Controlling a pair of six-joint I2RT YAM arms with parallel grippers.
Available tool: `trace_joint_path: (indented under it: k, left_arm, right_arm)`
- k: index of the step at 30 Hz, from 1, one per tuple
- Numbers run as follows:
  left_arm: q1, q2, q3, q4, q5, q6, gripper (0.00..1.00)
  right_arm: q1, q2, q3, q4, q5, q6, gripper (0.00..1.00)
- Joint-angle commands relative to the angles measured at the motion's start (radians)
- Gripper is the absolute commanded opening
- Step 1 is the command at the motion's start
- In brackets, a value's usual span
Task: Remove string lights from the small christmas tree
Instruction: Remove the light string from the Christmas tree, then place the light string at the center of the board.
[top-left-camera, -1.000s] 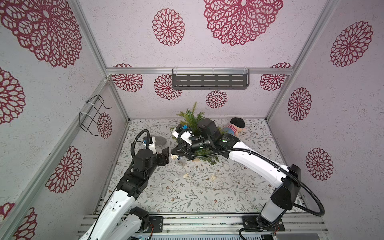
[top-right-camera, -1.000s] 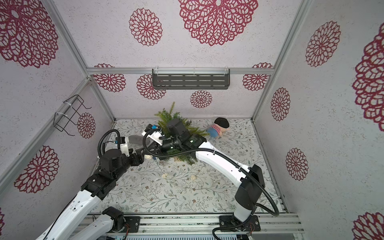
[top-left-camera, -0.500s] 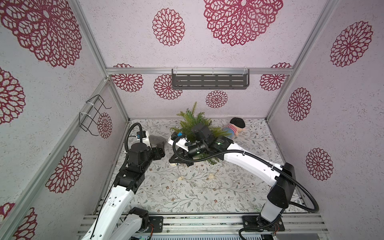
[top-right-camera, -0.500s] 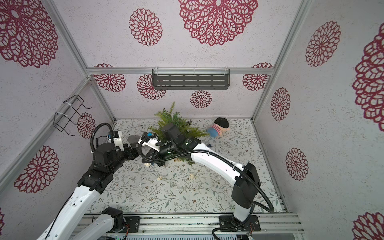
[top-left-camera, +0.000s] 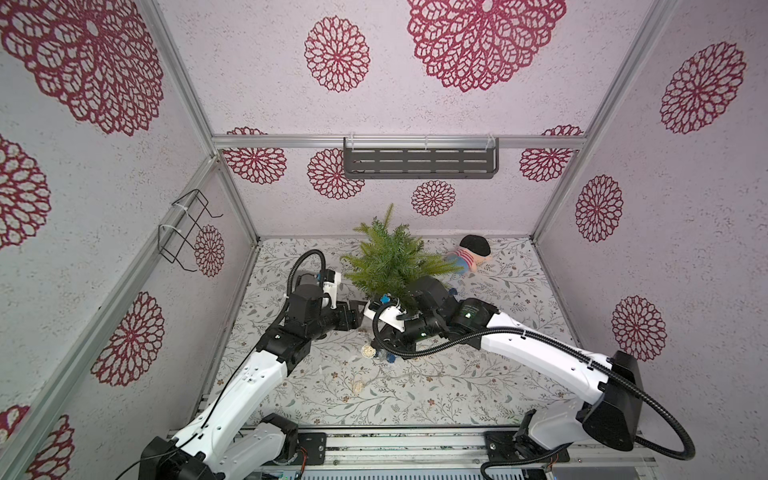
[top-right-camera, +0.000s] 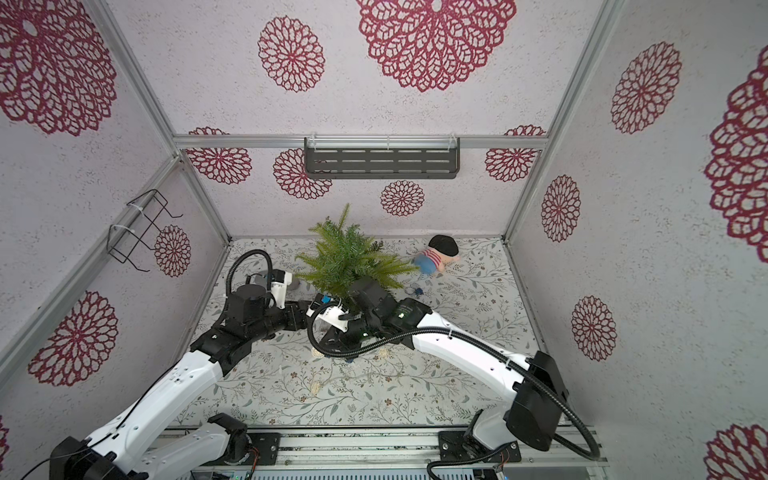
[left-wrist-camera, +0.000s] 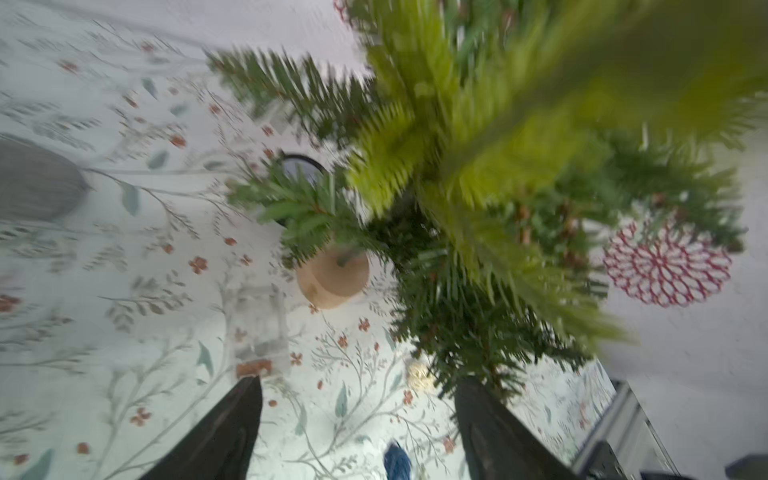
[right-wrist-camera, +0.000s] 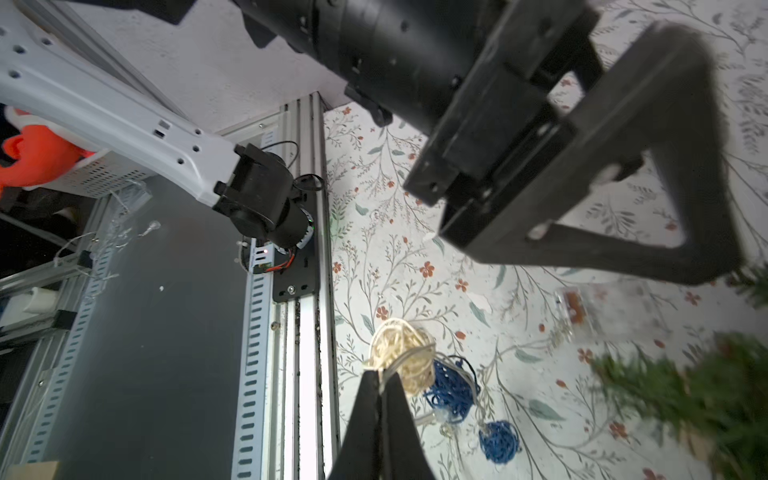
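Currently: your left gripper (left-wrist-camera: 359, 382), jaws spread wide, empty, has swung back beside the small christmas tree (top-left-camera: 390, 257); right gripper (right-wrist-camera: 380, 376) pinches the string lights (right-wrist-camera: 401, 353); strand looks nearly free.

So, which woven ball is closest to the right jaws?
The cream-white ball of the string lights, right at the tips of the right gripper, jaws shut. The near blue ball lies beyond it, the far blue ball farther off.
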Motion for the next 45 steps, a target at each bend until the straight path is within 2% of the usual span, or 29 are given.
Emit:
trace_joint_path:
  k: [1, 5, 8, 17, 22, 27, 32, 37, 45]
  left_arm:
    - [0.002, -0.003, -0.017, 0.065, -0.023, -0.037, 0.77]
    - [0.004, -0.022, -0.021, 0.034, -0.145, -0.03, 0.76]
    - [0.017, -0.035, -0.02, 0.012, -0.188, -0.032, 0.77]
    - [0.088, -0.046, -0.01, 0.014, -0.188, -0.018, 0.77]
    - [0.111, -0.043, 0.0, 0.013, -0.175, -0.004, 0.77]
    - [0.126, -0.052, -0.004, 0.002, -0.161, 0.004, 0.77]
    - [0.138, -0.061, -0.012, 0.007, -0.155, 0.002, 0.77]
    - [0.155, -0.071, -0.009, 0.005, -0.155, 0.011, 0.78]
    - [0.177, -0.055, -0.004, 0.013, -0.149, 0.017, 0.78]
  right_arm:
    - [-0.013, -0.056, -0.046, -0.011, 0.2, 0.037, 0.0]
    - [-0.042, -0.134, -0.117, -0.048, 0.343, 0.093, 0.0]
    - [-0.075, -0.206, -0.174, -0.07, 0.419, 0.168, 0.0]
    - [-0.155, -0.427, -0.284, -0.174, 0.665, 0.388, 0.0]
    - [-0.27, -0.439, -0.272, -0.208, 0.781, 0.418, 0.0]
    - [-0.465, -0.418, -0.281, -0.176, 0.767, 0.419, 0.0]
    - [-0.625, -0.401, -0.325, -0.068, 0.744, 0.5, 0.0]
    - [-0.706, -0.39, -0.359, -0.022, 0.728, 0.526, 0.0]
    - [-0.706, -0.475, -0.417, -0.019, 0.638, 0.553, 0.0]
